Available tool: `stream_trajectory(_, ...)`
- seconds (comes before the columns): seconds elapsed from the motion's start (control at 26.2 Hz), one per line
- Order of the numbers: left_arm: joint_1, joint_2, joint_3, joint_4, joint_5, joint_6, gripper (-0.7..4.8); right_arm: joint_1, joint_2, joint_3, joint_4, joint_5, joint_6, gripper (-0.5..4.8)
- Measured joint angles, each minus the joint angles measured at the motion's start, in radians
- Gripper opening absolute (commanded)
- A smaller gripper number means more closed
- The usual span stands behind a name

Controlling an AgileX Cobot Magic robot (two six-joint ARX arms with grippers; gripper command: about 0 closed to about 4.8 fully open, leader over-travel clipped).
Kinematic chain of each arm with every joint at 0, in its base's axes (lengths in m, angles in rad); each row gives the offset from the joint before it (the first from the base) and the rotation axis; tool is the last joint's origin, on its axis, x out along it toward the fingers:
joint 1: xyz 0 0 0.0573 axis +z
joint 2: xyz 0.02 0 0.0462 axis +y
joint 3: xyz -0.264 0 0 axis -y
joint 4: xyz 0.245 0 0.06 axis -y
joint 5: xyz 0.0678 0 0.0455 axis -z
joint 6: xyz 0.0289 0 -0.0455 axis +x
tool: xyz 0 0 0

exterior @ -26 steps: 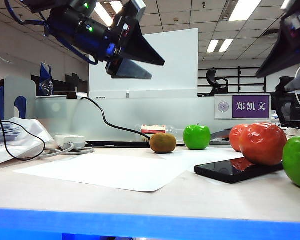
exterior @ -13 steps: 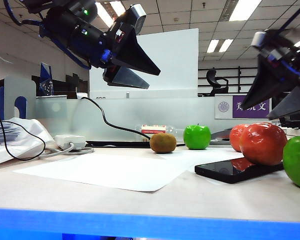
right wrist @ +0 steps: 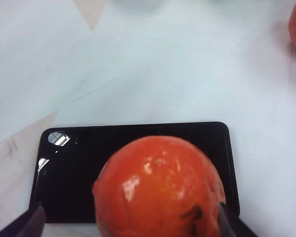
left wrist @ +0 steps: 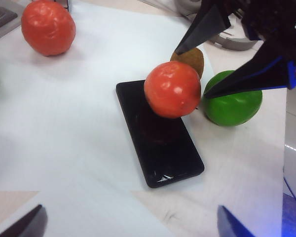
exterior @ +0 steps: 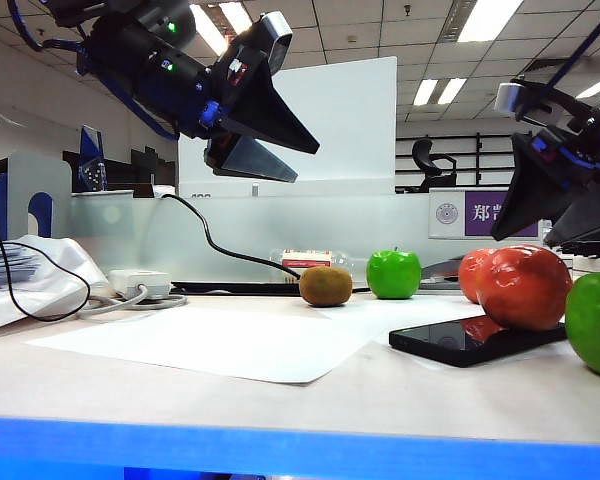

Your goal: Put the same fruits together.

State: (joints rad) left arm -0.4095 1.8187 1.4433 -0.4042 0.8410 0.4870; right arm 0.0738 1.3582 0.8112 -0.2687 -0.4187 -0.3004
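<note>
Left pincer (exterior: 270, 135) hung open, high above the tabletop (exterior: 380, 390); right pincer (exterior: 555, 215) open, angled over red fruit (exterior: 525, 288) on phone (exterior: 470, 340).

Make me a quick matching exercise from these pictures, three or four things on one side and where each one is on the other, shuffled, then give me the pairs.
1. near orange-red fruit
2. right gripper
3. left gripper
4. kiwi

A. open, high above the white paper
B. resting on the black phone
C. beside the far green apple
D. open, above the near orange-red fruit

Pairs: 1-B, 2-D, 3-A, 4-C
</note>
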Motion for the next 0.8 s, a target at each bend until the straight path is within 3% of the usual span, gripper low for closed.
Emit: stream_trajectory(0.8, -0.002, 0.000, 0.000, -0.013, 0.007, 0.012, 4.79, 0.015, 0.097, 0.000, 0.054, -0.027, 0.007, 4.79)
